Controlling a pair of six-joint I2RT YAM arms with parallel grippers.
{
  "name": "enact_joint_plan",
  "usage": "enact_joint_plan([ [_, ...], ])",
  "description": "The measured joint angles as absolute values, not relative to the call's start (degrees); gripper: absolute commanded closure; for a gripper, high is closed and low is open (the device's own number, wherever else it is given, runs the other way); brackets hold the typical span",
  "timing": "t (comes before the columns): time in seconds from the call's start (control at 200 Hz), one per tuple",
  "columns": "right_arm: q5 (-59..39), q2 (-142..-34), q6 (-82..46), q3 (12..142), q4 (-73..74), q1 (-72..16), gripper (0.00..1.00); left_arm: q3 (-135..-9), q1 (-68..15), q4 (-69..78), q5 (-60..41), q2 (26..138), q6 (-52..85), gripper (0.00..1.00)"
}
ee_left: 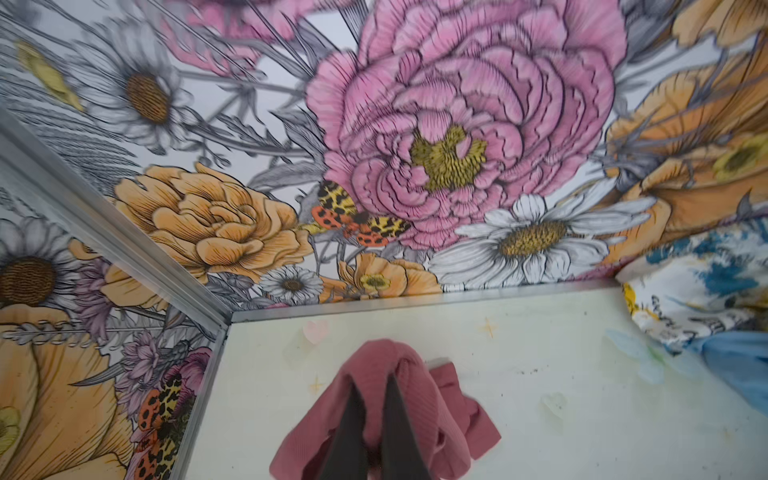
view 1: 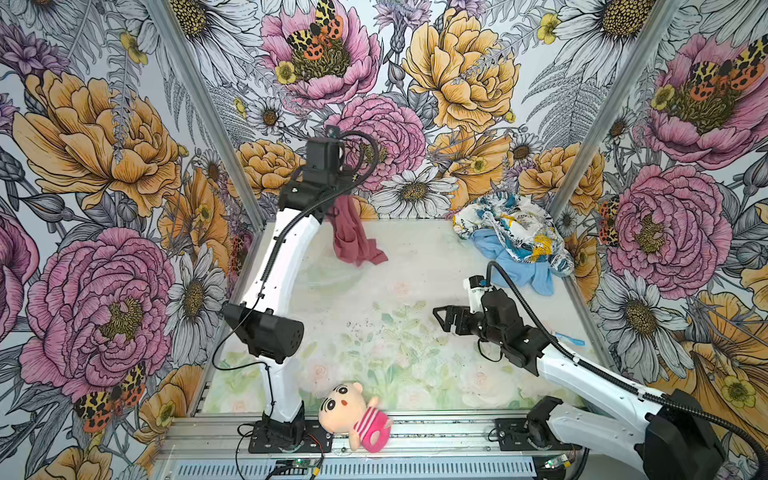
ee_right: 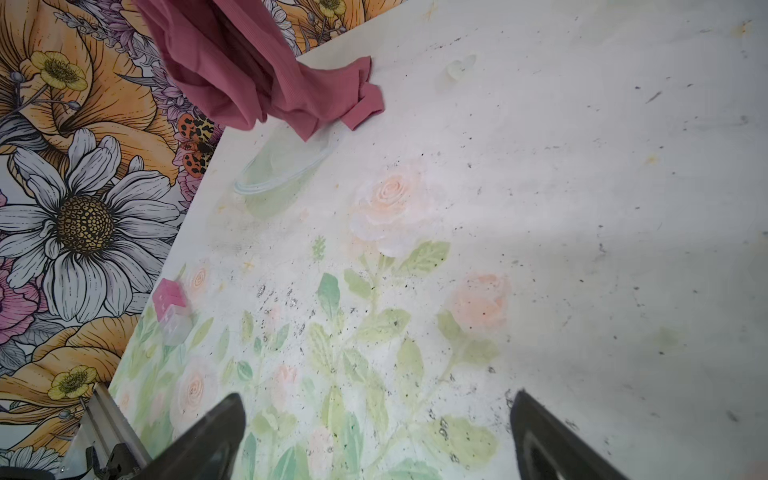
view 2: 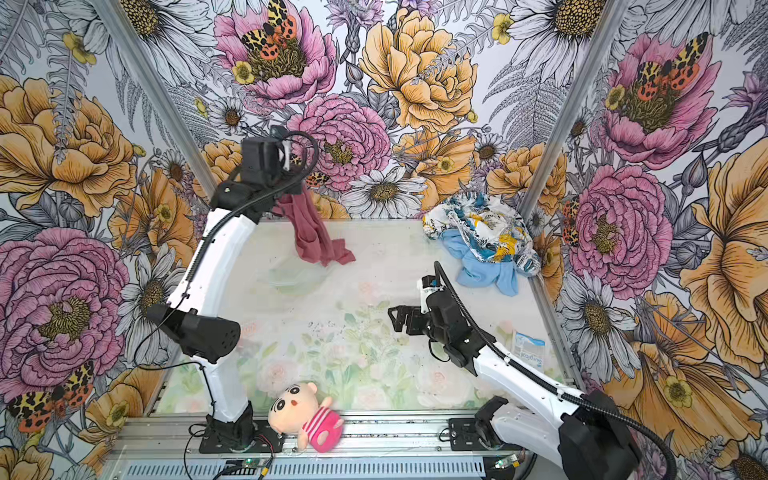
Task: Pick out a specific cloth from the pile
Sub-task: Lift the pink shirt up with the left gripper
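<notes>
I hold the pink cloth clamped in the left end effector, well apart from the pile, to isolate it. The right end effector stands wide, empty, nearer the pile.

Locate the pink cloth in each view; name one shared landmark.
In a top view: pink cloth left of centre, toward the back.
In a top view: cloth likewise left of centre.
Left wrist: cloth at picture's lower middle, in the left end effector.
Right wrist: cloth at picture's upper left.
Shared landmark: table under its lower end.
</notes>
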State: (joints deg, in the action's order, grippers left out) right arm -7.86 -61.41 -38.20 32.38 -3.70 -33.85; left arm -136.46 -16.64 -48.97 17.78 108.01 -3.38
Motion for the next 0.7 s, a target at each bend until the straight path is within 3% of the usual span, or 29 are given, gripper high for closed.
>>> enact_joint_plan([
  [0.375, -10.6, -64.1, -41.6, 33.0, 1.6, -34.1, 0.01, -142.2, -10.7, -43.0, 15.4, 102.1, -1.4, 1.00],
  [0.701, -9.7, -61.6, -42.0, 33.0, 1.1, -34.1, 0.01, -135.1, -6.6, -41.3, 14.4, 101.7, -1.4, 1.00],
])
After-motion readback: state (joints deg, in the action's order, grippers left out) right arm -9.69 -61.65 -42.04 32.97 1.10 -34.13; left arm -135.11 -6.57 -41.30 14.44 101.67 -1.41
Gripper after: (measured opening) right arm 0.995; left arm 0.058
